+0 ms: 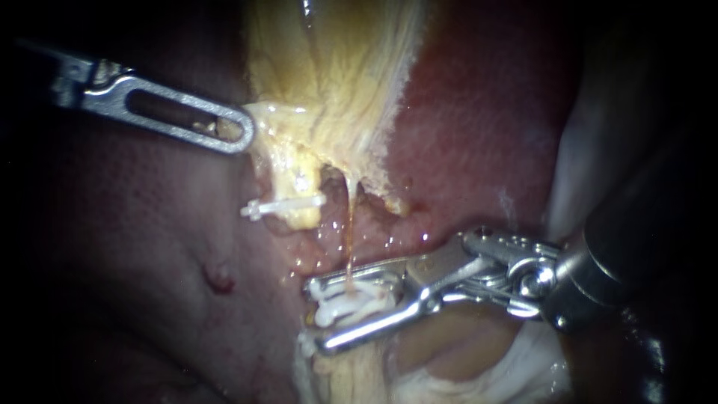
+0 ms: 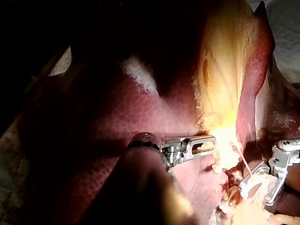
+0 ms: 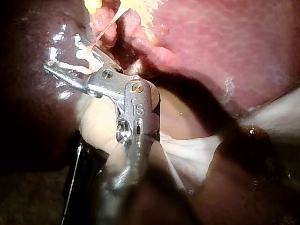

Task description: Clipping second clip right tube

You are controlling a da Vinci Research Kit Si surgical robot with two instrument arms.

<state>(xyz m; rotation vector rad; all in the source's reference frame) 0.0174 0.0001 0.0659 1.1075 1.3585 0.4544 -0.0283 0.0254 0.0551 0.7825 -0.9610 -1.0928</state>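
R instrument point(image 1: 317, 316), in from 4 o'clock: jaws part-closed, white clip point(image 1: 351, 303) being gripped between them around thin right tube point(image 1: 349, 224), at 6 o'clock of centre. Yellow tissue point(image 1: 329, 75) is being clamped by L instrument point(image 1: 241, 132) at 10 o'clock, jaws closed.

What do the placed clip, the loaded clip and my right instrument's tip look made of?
The placed clip looks like matte white plastic: a thin, knob-ended bar. The loaded clip shows the same dull white, so likely the same. The right instrument looks like bare polished metal: silver with bright glints.
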